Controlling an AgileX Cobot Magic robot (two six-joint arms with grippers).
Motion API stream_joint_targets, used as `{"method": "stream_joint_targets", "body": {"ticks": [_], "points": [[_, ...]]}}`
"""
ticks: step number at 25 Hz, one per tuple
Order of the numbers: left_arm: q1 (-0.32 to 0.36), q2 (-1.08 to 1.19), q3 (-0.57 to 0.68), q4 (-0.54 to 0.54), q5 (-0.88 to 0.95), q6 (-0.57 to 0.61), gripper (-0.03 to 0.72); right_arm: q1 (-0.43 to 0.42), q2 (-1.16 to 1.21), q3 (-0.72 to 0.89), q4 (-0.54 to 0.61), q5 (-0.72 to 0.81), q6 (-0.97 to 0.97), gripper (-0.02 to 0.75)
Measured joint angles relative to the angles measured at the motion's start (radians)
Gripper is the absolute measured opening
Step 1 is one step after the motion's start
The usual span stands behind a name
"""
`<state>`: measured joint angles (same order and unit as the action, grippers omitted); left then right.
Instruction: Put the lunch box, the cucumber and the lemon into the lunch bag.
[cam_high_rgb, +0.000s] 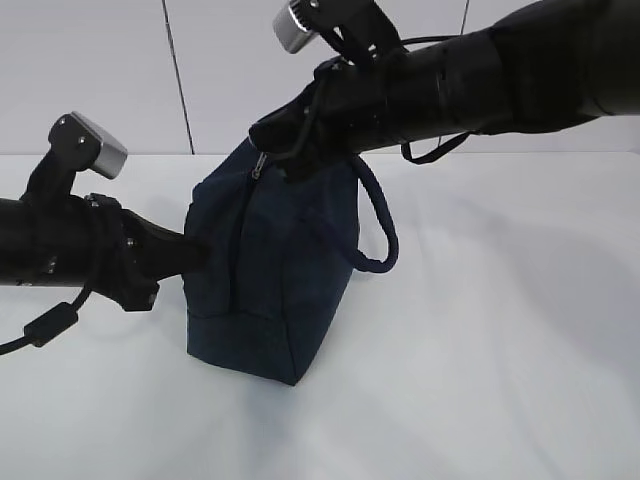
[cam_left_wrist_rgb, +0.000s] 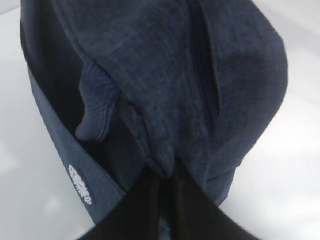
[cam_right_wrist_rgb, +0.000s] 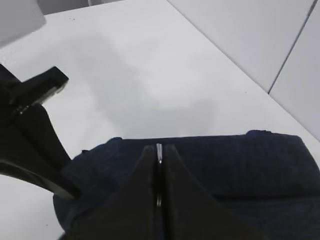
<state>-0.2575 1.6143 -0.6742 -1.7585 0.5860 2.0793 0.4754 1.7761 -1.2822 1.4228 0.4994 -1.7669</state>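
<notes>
Pincers (cam_high_rgb: 195, 252) (cam_high_rgb: 268, 160) pinching lunch bag (cam_high_rgb: 290, 290)

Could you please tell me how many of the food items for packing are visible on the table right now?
0. Only the lunch bag shows on the table; any food may be hidden inside or behind it.

One lunch bag (cam_high_rgb: 270, 290) stands on one white table (cam_high_rgb: 480, 350) — dark navy, with one padded loop handle (cam_high_rgb: 380, 235) and one zipper line (cam_high_rgb: 240, 240) running down its side. One silver ring pull (cam_right_wrist_rgb: 159, 150) shows in the right wrist view. Two robot arms reach in — one left gripper (cam_left_wrist_rgb: 167, 175) and one right gripper (cam_right_wrist_rgb: 159, 152).
</notes>
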Motion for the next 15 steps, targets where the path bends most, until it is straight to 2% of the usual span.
{"method": "stream_joint_targets", "body": {"ticks": [6,15], "points": [[0.000,0.000,0.005,-0.042,-0.009,0.006,-0.004,-0.003,0.000,-0.016,-0.005,0.097,0.046,0.008],[0.000,0.000,0.005,-0.047,-0.011,0.015,-0.004,-0.006,0.000,-0.034,-0.017,0.018,0.041,0.008]]}}
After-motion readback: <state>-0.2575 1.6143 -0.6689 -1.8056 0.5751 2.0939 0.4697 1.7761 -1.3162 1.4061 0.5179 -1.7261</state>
